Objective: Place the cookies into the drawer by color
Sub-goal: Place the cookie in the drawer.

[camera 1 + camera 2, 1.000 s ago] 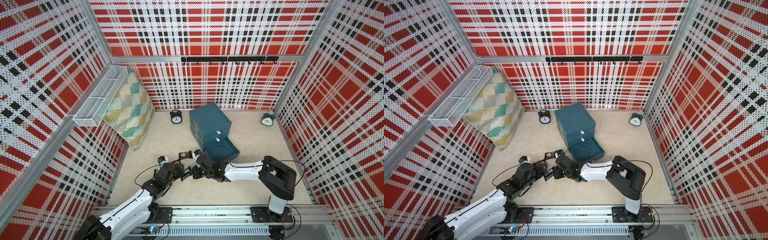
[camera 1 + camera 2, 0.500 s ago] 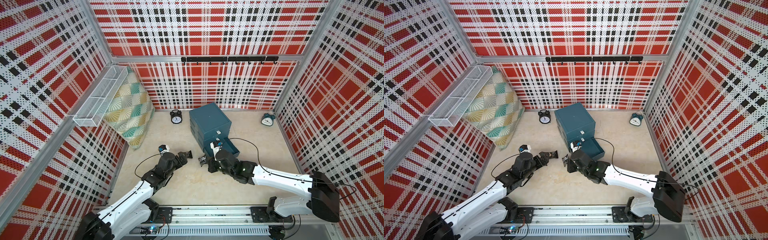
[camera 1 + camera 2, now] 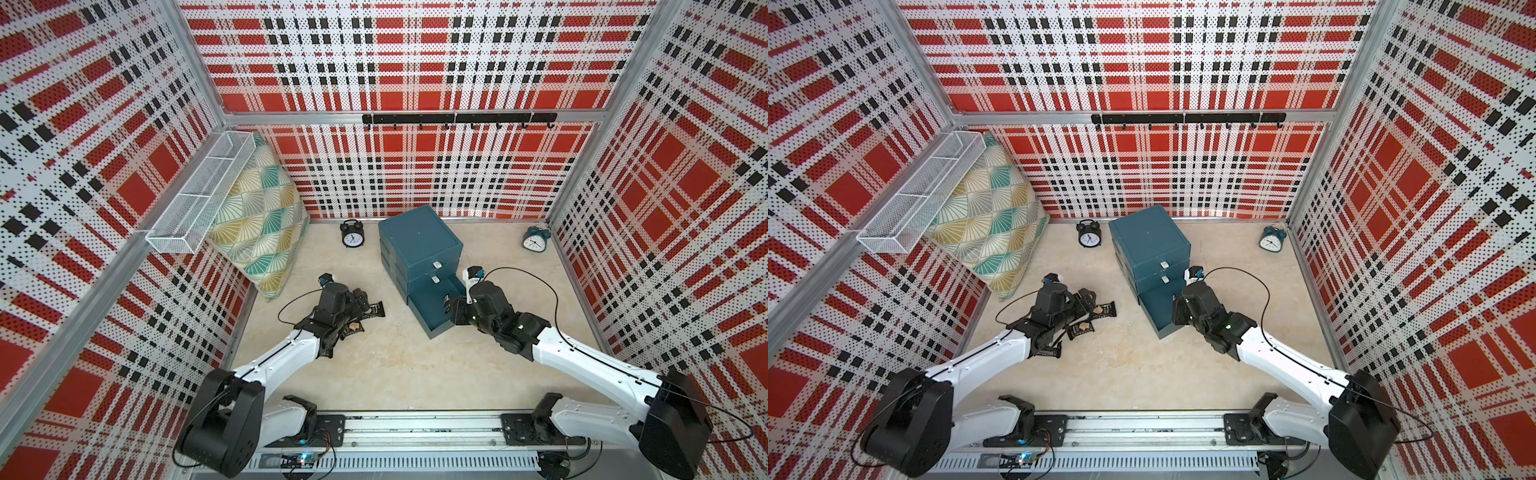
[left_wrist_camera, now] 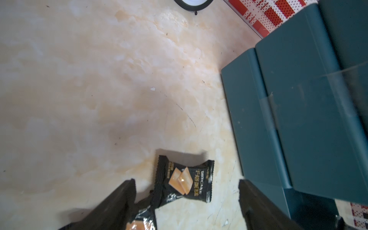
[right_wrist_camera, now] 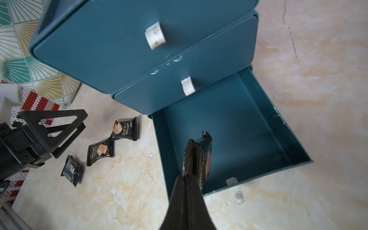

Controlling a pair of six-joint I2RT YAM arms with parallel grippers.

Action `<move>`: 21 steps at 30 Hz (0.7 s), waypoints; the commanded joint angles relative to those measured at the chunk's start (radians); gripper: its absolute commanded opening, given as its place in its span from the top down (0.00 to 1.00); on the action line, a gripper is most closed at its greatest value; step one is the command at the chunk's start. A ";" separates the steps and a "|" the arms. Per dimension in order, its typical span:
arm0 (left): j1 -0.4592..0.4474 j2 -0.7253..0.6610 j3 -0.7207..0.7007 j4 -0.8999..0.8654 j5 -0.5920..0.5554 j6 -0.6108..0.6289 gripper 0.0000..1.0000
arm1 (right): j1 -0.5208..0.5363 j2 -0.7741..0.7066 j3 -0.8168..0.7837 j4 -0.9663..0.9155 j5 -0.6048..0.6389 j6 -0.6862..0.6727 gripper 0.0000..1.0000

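Your right gripper (image 5: 194, 147) is clamped on 1 black cookie packet (image 5: 207, 153), held on edge over the open bottom drawer (image 5: 249, 129). Past its fingertips, the 2 upper drawers of the cabinet (image 3: 419, 245) are closed, each with a white tab handle (image 5: 155, 35). The open drawer's side wall stands between this gripper and the loose packets (image 5: 100, 151) on the floor.

Your left gripper (image 4: 186, 182) stands wide and holds nothing. 1 flat packet (image 4: 199, 185) lies between and just beyond its fingertips, and a 2nd packet (image 4: 142, 219) lies nearer its wrist, cut off by the frame. The cabinet is close beside 1 finger.

The right wrist view shows 3 loose packets beside the left gripper, while the left wrist view catches only 2. A black alarm clock (image 3: 352, 235) stands beyond the left gripper, near the cabinet. Both top views add a teal clock (image 3: 536, 239) far beyond the right gripper. They also show a white wire basket (image 3: 921, 195) on the side wall, with the patterned pillow (image 3: 988, 216) leaning under it.
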 commanded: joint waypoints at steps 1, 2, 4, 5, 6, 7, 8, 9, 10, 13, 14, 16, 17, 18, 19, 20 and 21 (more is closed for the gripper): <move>0.018 0.073 0.055 0.048 0.018 0.049 0.18 | -0.043 0.037 0.003 0.013 -0.050 -0.048 1.00; 0.020 0.099 0.069 0.048 0.019 0.056 0.20 | -0.058 0.048 -0.001 0.023 -0.063 -0.052 1.00; 0.021 0.150 0.098 0.044 0.009 0.068 0.24 | -0.090 0.074 -0.004 0.039 -0.092 -0.067 1.00; 0.022 0.181 0.115 0.040 0.005 0.074 0.27 | -0.108 0.092 -0.003 0.043 -0.107 -0.074 1.00; 0.022 0.209 0.131 0.037 0.000 0.081 0.30 | -0.120 0.104 0.000 0.042 -0.110 -0.080 1.00; 0.022 0.232 0.141 0.035 -0.002 0.085 0.33 | -0.130 0.114 0.001 0.039 -0.105 -0.086 0.99; 0.021 0.259 0.156 0.035 -0.001 0.091 0.36 | -0.138 0.122 0.003 0.029 -0.094 -0.089 0.87; 0.019 0.283 0.169 0.033 -0.003 0.096 0.38 | -0.148 0.127 0.004 0.019 -0.080 -0.093 0.69; 0.018 0.302 0.178 0.032 -0.006 0.099 0.41 | -0.153 0.128 0.005 0.009 -0.069 -0.095 0.61; 0.008 0.353 0.205 0.024 -0.017 0.113 0.46 | -0.155 0.107 0.004 -0.018 -0.054 -0.098 0.50; 0.004 0.368 0.211 0.021 -0.024 0.120 0.46 | -0.156 0.090 -0.001 -0.021 -0.062 -0.095 0.50; -0.009 0.392 0.226 0.016 -0.038 0.133 0.47 | -0.156 0.053 -0.013 -0.024 -0.085 -0.089 0.48; -0.017 0.407 0.233 0.010 -0.044 0.140 0.47 | -0.156 0.033 -0.020 -0.027 -0.098 -0.088 0.48; -0.026 0.421 0.240 0.004 -0.048 0.147 0.47 | -0.156 0.013 -0.028 -0.029 -0.114 -0.086 0.48; -0.034 0.431 0.246 0.001 -0.051 0.151 0.48 | -0.154 -0.005 -0.034 -0.029 -0.129 -0.087 0.48; -0.045 0.440 0.248 -0.005 -0.057 0.155 0.48 | -0.153 -0.028 -0.042 -0.029 -0.147 -0.087 0.48; -0.060 0.443 0.247 -0.012 -0.068 0.158 0.48 | -0.151 -0.050 -0.050 -0.029 -0.165 -0.085 0.48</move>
